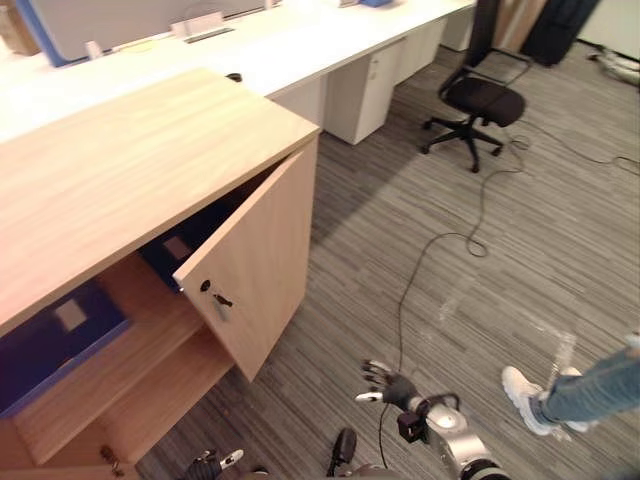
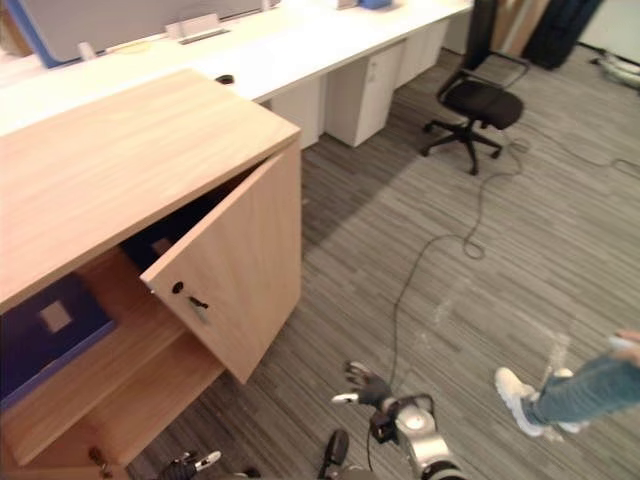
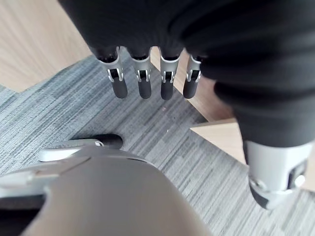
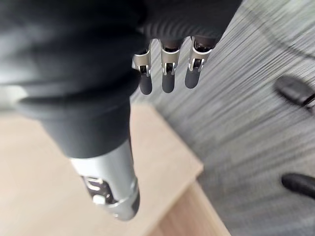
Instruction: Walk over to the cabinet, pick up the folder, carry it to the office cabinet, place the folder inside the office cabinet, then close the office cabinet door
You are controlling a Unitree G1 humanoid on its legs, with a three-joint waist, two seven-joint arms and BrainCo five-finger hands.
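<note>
1. The dark blue folder (image 1: 58, 338) lies flat on a shelf (image 1: 150, 350) inside the office cabinet (image 1: 130, 170), so placing looks done. A second dark folder (image 1: 172, 250) sits deeper in, half hidden by the door (image 1: 255, 265).
2. Both hands are empty. The right hand (image 1: 388, 386) hangs low over the carpet (image 1: 400, 220) with straight, spread fingers. The left hand (image 3: 140, 84) has straight fingers holding nothing, near the cabinet's lower front.
3. The door stands swung out at an angle, with a key (image 1: 217, 298) in its lock. Closing it is probably the step left.
4. The door's free edge juts over open carpet, which gives room to push from outside. I cannot tell whether the folder clears the shelf's front edge.
5. A person's shoe (image 1: 522, 392) is near the right arm. The office chair (image 1: 483, 98) stands well apart.
</note>
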